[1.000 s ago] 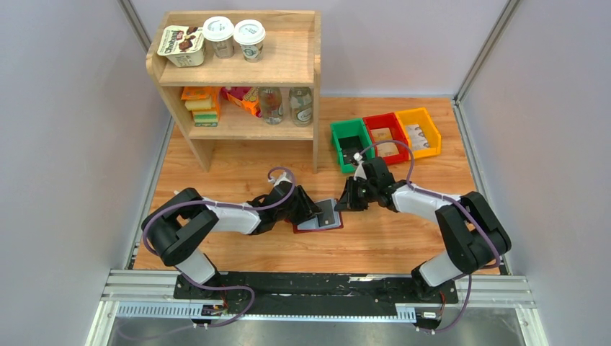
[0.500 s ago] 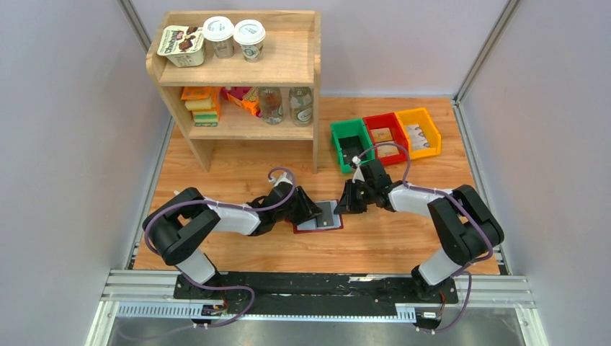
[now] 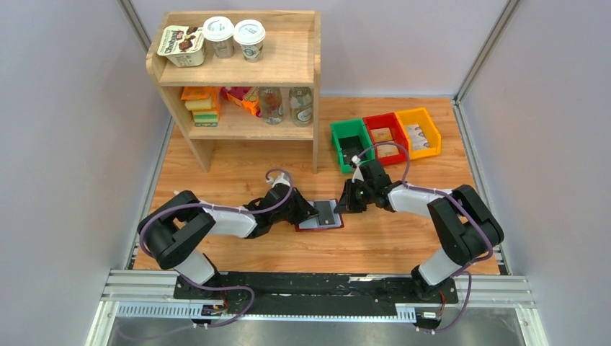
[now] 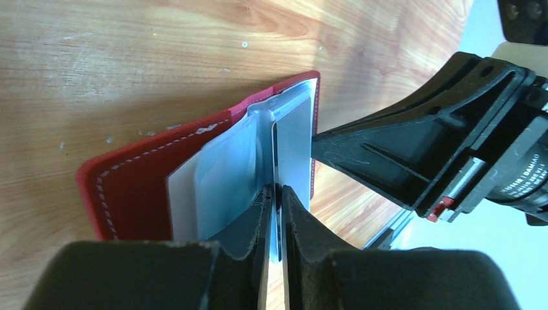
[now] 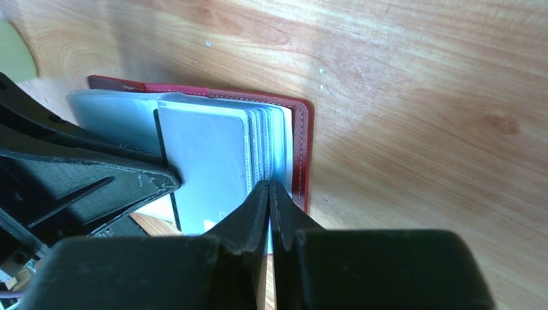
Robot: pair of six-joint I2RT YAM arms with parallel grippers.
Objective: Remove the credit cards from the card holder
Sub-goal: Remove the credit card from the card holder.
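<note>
Grey partition walls close in a wooden table (image 3: 238,173). At its far left stands a wooden shelf unit (image 3: 288,58) that carries a printed tub (image 3: 181,36) and two lidded cups (image 3: 218,32) on top. On the lower board are coloured packets (image 3: 202,104) and two glass jars (image 3: 271,104).

To its right three bins sit side by side. The green bin (image 3: 335,140) holds something dark, the red bin (image 3: 380,117) a tan item, and the yellow bin (image 3: 435,137) a small pale packet.

The card holder (image 4: 129,187) lies open on the table between the two arms, red cover down and grey-blue sleeves (image 5: 113,116) fanned upward.

The left gripper (image 4: 275,188) is pinched onto the near edge of a grey credit card (image 4: 294,148), which lies flat in its sleeve.

The right gripper (image 5: 269,184) has its fingers pressed together, tips on the stacked sleeve edges by the holder's stitched right border. Whether a sleeve is caught between them cannot be told. The two grippers nearly meet over the holder.
</note>
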